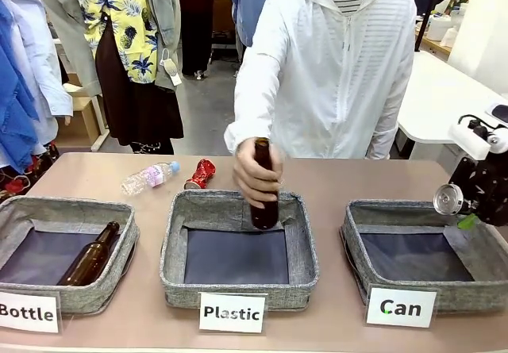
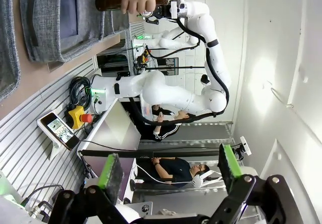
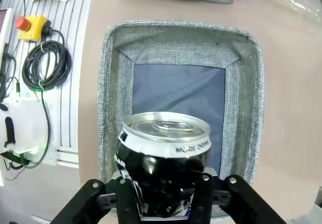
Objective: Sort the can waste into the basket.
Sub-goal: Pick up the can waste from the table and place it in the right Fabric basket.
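My right gripper is shut on the black crushed can, whose silver end faces the camera. It hangs over the grey basket with the dark lining. In the front view that gripper is at the right edge above the basket behind the white "Can" card, and the can's silver end shows. The red crushed can lies on the table behind the middle basket. My left gripper is open, away from the table, with nothing between its green pads.
A person's hand holds a brown bottle upright over the "Plastic" basket. The "Bottle" basket holds another brown bottle. A clear plastic bottle lies beside the red can. Cables lie off the table's edge.
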`<state>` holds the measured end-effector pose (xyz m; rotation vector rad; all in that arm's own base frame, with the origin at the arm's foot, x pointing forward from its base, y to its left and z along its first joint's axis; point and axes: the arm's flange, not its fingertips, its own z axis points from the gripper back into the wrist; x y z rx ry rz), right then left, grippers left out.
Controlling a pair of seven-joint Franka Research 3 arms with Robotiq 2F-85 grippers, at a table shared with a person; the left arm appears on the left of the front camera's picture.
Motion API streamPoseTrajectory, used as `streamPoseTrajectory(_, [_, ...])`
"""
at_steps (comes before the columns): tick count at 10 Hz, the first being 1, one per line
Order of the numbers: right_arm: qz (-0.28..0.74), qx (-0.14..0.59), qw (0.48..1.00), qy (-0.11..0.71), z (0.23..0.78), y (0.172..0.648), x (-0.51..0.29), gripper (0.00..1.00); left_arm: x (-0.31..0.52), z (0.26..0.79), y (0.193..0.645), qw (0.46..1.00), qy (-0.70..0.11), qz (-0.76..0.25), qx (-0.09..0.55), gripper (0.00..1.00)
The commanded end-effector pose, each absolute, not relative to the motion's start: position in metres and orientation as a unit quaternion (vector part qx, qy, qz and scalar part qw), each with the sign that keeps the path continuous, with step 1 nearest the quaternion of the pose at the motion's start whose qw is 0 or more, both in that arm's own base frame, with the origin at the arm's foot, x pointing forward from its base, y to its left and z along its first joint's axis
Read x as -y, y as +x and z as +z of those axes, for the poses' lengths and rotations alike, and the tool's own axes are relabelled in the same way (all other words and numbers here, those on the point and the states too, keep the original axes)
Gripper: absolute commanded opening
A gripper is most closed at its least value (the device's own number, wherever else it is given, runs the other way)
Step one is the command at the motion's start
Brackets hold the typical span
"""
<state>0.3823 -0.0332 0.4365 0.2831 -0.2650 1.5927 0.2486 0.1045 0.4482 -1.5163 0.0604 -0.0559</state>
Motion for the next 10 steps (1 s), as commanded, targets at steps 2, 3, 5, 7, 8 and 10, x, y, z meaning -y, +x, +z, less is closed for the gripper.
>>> streamPoseTrajectory(2, [0.726, 0.117, 0.663, 0.143, 0.44, 0.394, 0.038, 0.93, -0.103, 0.451, 0.247, 0.72, -0.693, -0.026, -0.026, 1.0])
streamPoseTrajectory(3, [0.725, 0.12, 0.663, 0.145, 0.439, 0.395, 0.037, 1.0, -0.103, 0.451, 0.247, 0.72, -0.693, -0.026, -0.026, 1.0])
streamPoseTrajectory(5, [0.722, 0.123, 0.664, 0.149, 0.44, 0.397, 0.036, 1.0, -0.103, 0.451, 0.247, 0.72, -0.693, -0.026, -0.026, 1.0])
streamPoseTrajectory(7, [0.716, 0.13, 0.666, 0.163, 0.44, 0.398, 0.039, 1.0, -0.105, 0.448, 0.249, 0.725, -0.687, -0.025, -0.027, 1.0])
streamPoseTrajectory(8, [0.707, 0.141, 0.666, 0.192, 0.441, 0.401, 0.042, 1.0, -0.119, 0.461, 0.242, 0.733, -0.68, -0.021, 0.001, 1.0])
streamPoseTrajectory(10, [0.599, 0.218, 0.7, 0.321, 0.453, 0.41, 0.056, 1.0, -0.186, 0.518, 0.205, 0.705, -0.704, 0.024, 0.082, 1.0])
